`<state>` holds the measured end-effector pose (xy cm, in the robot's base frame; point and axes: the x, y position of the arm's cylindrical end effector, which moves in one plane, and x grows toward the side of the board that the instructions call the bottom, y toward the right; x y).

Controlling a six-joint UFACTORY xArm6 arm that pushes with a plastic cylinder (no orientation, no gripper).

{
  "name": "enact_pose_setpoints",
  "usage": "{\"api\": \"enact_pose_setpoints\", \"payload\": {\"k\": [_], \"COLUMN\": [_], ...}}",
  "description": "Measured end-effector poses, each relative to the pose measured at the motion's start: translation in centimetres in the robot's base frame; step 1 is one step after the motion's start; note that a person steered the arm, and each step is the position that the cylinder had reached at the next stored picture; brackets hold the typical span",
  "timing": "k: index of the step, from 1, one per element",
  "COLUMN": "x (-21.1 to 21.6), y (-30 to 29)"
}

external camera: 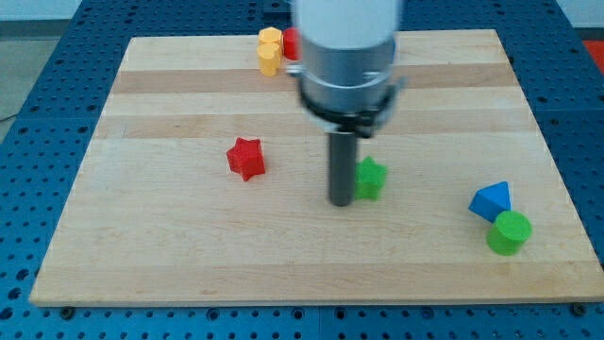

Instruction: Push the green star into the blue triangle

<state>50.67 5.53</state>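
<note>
The green star lies near the middle of the wooden board. My tip stands right against the star's left side, touching or almost touching it. The blue triangle lies far to the view's right, near the board's right edge, well apart from the star. A green cylinder sits just below the triangle, touching it.
A red star lies to the left of my tip. A yellow block and a red block sit at the board's top edge, the red one partly hidden by the arm. Blue perforated table surrounds the board.
</note>
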Motion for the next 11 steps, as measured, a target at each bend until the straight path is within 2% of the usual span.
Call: {"api": "enact_pose_setpoints", "payload": {"k": [1, 2, 3, 4, 5, 7, 8, 10, 11], "x": [0.2, 1.3, -0.3, -5.8, -7.9, -2.4, -2.0, -0.9, -3.3], "y": [3.8, -0.7, -5.9, -6.4, -3.0, 6.1, 8.4, 7.2, 3.4]}}
